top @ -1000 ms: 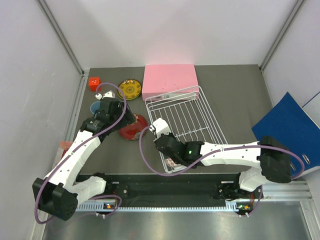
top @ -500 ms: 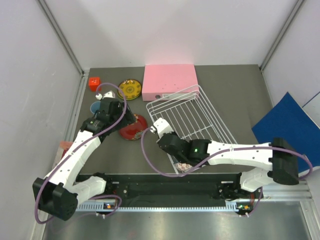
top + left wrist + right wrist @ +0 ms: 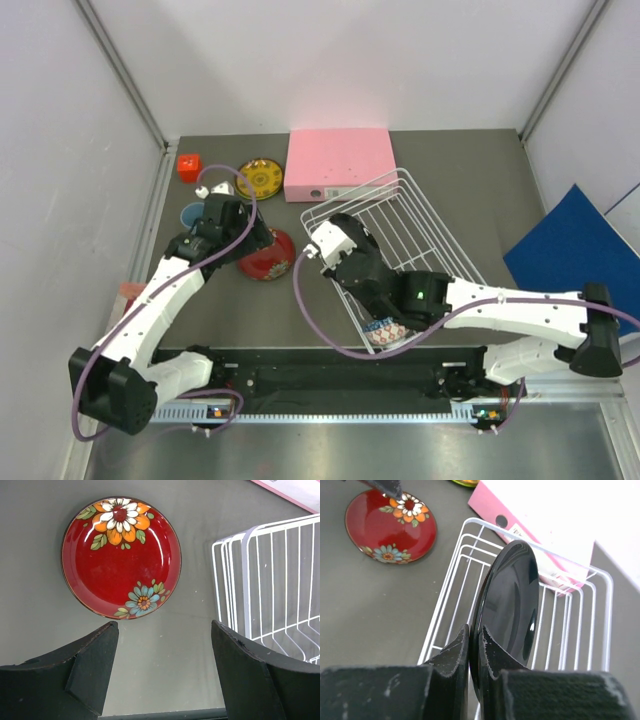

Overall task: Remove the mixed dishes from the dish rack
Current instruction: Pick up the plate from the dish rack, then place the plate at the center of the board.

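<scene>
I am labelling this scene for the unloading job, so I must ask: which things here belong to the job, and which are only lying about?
Job: white wire dish rack; glossy black plate in the right gripper; small patterned bowl; red flowered plate; yellow-amber patterned plate; light blue cup.
Lying about: small red cube; flat pink box; blue folder.

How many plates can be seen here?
3: red floral plate on the table, yellow plate beside the pink box, black plate in the right gripper. More may be hidden.
</scene>
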